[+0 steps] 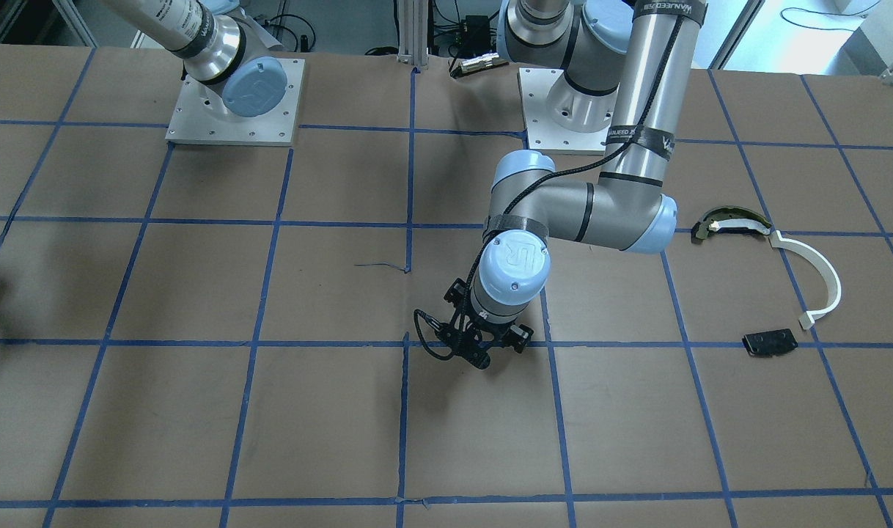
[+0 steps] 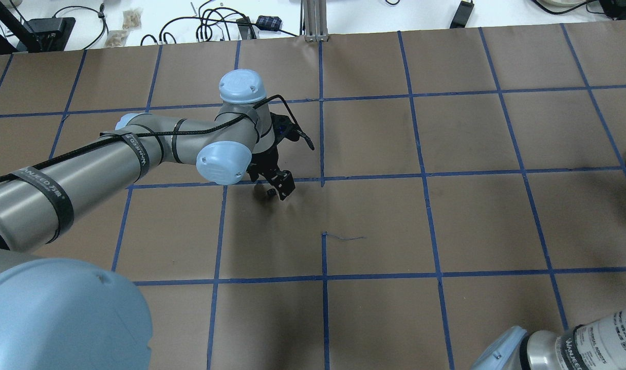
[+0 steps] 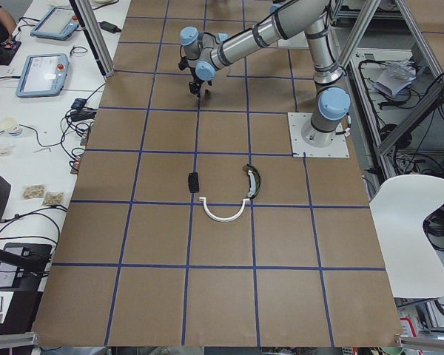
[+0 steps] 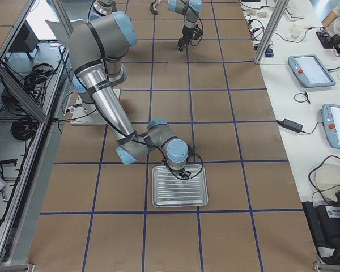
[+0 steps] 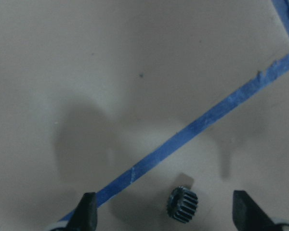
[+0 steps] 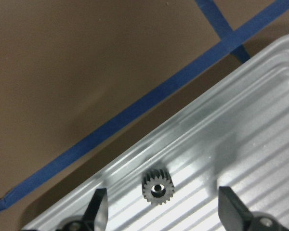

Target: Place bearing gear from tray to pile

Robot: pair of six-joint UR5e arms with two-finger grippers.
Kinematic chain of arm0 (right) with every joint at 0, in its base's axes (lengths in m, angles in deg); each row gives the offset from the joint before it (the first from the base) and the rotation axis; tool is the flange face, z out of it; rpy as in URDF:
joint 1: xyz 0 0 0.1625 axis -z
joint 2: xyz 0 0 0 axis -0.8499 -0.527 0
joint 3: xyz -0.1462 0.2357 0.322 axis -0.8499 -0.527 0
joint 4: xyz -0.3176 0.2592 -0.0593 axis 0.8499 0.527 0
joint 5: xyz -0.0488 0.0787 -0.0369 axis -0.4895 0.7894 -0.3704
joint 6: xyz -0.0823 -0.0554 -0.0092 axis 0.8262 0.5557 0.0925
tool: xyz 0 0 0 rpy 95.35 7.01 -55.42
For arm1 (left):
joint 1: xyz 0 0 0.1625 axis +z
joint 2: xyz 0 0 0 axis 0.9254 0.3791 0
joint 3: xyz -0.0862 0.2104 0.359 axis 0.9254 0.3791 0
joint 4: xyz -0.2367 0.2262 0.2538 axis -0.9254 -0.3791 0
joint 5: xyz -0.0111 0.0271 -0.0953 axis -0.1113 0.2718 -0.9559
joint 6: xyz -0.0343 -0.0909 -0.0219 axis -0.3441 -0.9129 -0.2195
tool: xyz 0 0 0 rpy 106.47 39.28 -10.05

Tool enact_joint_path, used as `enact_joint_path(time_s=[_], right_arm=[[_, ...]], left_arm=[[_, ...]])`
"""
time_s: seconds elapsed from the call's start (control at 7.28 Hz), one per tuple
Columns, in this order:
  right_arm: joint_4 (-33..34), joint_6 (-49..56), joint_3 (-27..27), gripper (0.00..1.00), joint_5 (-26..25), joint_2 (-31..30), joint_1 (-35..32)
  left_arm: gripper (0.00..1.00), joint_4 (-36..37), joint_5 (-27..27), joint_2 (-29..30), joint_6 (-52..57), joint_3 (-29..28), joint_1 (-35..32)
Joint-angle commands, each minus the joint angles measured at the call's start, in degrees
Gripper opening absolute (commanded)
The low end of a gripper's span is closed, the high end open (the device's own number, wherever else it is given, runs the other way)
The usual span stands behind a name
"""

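Note:
My right gripper (image 6: 164,209) is open and hangs just above a small dark toothed bearing gear (image 6: 157,188) that lies flat on the ribbed silver tray (image 6: 260,144), near its rim. The tray (image 4: 179,187) shows whole in the exterior right view. My left gripper (image 5: 166,211) is open over a second small black gear (image 5: 184,204), which lies on the brown paper beside a blue tape line. The pile lies apart from both: a white arc strip (image 1: 813,279), an olive-and-silver curved piece (image 1: 729,224) and a flat black plate (image 1: 769,342).
The table is covered in brown paper (image 2: 374,221) with a blue tape grid. The left arm (image 2: 153,149) reaches across the table's middle. Cables and tablets lie on the white bench (image 3: 44,74) beyond the paper's edge.

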Motion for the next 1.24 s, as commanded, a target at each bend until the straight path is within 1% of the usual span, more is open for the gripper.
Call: enact_joint_path(time_s=[0.0,0.14,0.27,0.41,0.69,0.82,0.96,1.1], right_arm=[[-0.3,-1.7,0.0,0.68,-0.2,0.5,0.0],[-0.7,-5.3,-0.1,0.66,-0.4,0.2,0.0],[-0.1,-5.3,-0.1,0.50,-0.7,0.5,0.0],[-0.2,-5.0,-0.1,0.34,-1.1,0.3,0.0],[-0.7,-5.6,-0.1,0.16,-0.5,0.1,0.0],[-0.8,-5.6,-0.3,0.04,-1.0,-0.5,-0.3],[-0.8,-5.6,-0.8,0.00,-1.0,-1.0,-0.5],[-1.0,-8.3,-1.5,0.00,-0.9,-3.2,-0.9]], left_arm=[[0.51,-0.1,0.2,0.1,-0.1,0.3,-0.3],[0.18,-0.3,0.4,0.2,0.0,0.4,-0.6],[0.00,-0.1,0.4,0.1,0.8,0.3,-0.8],[0.00,0.0,0.0,-0.1,0.7,0.3,-0.8],[0.00,-0.3,0.4,-1.4,0.9,-0.5,-0.7],[0.00,-0.6,0.4,-2.4,1.9,-0.7,-0.1],[0.00,-0.6,0.5,-3.3,1.9,-0.8,0.6],[0.00,-2.3,0.8,-4.6,1.9,-1.4,2.8]])
